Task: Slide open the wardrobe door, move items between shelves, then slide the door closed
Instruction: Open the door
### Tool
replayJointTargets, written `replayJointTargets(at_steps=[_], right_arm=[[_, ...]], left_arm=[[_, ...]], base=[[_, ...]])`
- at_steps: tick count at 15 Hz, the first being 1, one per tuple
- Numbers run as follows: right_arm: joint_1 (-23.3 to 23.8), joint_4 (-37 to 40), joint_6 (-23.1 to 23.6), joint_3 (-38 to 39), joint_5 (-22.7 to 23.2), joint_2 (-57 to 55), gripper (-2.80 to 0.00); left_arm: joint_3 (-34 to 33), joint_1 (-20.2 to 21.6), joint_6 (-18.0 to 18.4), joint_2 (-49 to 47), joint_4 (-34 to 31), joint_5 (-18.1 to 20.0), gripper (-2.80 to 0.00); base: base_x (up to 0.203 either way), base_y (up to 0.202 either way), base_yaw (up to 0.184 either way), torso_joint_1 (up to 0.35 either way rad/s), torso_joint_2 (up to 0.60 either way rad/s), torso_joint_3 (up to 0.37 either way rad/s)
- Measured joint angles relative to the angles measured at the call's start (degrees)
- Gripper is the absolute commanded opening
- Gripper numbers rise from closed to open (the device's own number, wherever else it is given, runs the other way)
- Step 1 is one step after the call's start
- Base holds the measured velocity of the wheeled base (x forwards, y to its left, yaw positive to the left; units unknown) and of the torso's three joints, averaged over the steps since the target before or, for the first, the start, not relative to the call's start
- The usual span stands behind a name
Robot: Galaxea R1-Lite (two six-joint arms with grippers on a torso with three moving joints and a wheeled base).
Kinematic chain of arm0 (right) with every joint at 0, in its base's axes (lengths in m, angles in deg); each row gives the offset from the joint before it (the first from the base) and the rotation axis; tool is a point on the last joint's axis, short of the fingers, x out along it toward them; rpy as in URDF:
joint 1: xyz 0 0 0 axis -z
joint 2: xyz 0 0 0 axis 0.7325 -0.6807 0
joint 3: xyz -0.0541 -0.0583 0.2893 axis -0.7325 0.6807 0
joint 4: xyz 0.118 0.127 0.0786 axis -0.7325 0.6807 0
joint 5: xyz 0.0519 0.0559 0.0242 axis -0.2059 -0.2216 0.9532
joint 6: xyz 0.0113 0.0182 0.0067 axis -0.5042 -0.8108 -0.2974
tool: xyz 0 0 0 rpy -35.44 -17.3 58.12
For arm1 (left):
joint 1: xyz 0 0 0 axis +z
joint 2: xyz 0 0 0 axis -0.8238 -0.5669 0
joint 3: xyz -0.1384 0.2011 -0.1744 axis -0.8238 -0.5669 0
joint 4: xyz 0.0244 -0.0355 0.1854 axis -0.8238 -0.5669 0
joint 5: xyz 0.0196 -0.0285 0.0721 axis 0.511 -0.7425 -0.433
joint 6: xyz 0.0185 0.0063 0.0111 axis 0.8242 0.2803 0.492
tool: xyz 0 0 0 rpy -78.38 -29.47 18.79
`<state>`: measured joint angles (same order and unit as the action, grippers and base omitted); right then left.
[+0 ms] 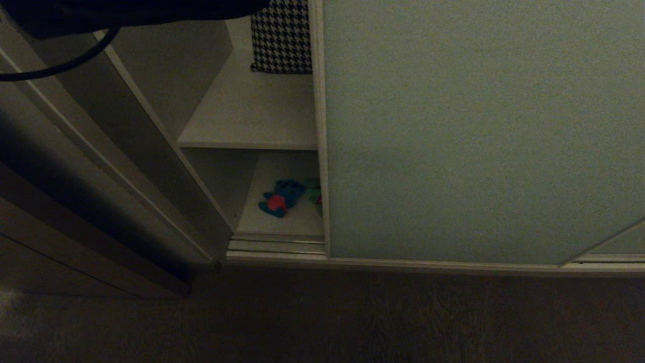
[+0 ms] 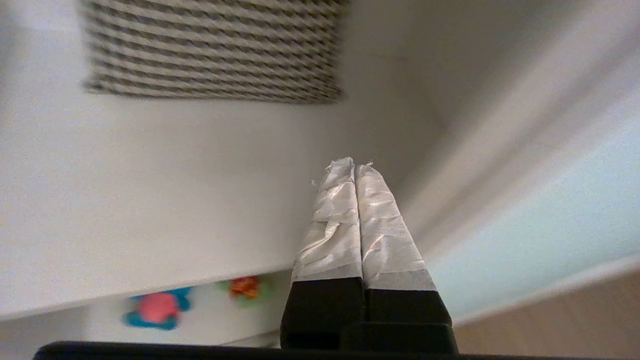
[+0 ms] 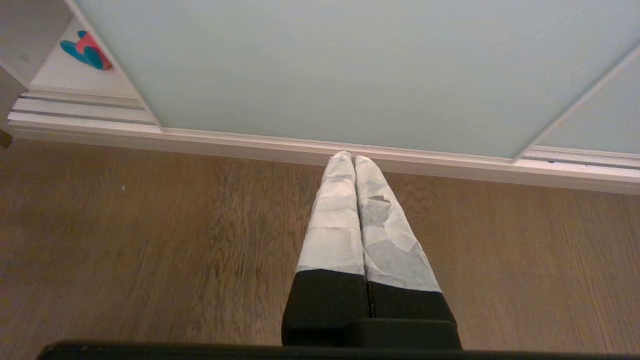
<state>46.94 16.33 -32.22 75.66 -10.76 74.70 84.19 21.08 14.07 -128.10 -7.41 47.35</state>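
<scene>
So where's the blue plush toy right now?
In the head view, the blue plush toy lies on the lower shelf, left of the green frog beside the sliding door's edge.

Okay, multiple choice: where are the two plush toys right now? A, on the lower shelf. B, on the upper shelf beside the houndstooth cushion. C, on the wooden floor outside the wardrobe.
A: the blue plush toy and green frog lie on the lower shelf, below the houndstooth cushion.

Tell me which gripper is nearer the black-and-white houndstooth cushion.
Left. The left gripper, shut, is at the wardrobe opening facing the black-and-white houndstooth cushion; the right gripper, shut, hangs over the brown wooden floor, outside the door.
</scene>
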Motion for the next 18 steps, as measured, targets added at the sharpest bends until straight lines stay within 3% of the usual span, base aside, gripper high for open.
replayJointTargets(at_steps=[2,4,8,13,18], right_arm=[[0.0,0.0,0.0,0.0,0.0,0.0,-2.80],[0.0,0.0,0.0,0.0,0.0,0.0,-2.80],[0.0,0.0,0.0,0.0,0.0,0.0,-2.80],[0.0,0.0,0.0,0.0,0.0,0.0,-2.80],[0.0,0.0,0.0,0.0,0.0,0.0,-2.80]], left_arm=[[-1.0,3.8,0.1,1.4,-0.9,-0.8,-2.80],[-2.3,10.2,0.0,3.2,-3.8,-1.0,-2.80],[-10.2,18.1,2.0,9.0,-7.1,-1.1,-2.80],[-26.9,27.9,5.3,23.1,-8.4,0.9,-2.80],[-49.2,31.0,5.4,44.0,-15.5,1.9,-2.80]], base=[[0.000,0.000,0.000,0.000,0.00,0.000],[0.000,0.000,0.000,0.000,0.00,0.000],[0.000,0.000,0.000,0.000,0.00,0.000],[0.000,0.000,0.000,0.000,0.00,0.000],[0.000,0.000,0.000,0.000,0.00,0.000]])
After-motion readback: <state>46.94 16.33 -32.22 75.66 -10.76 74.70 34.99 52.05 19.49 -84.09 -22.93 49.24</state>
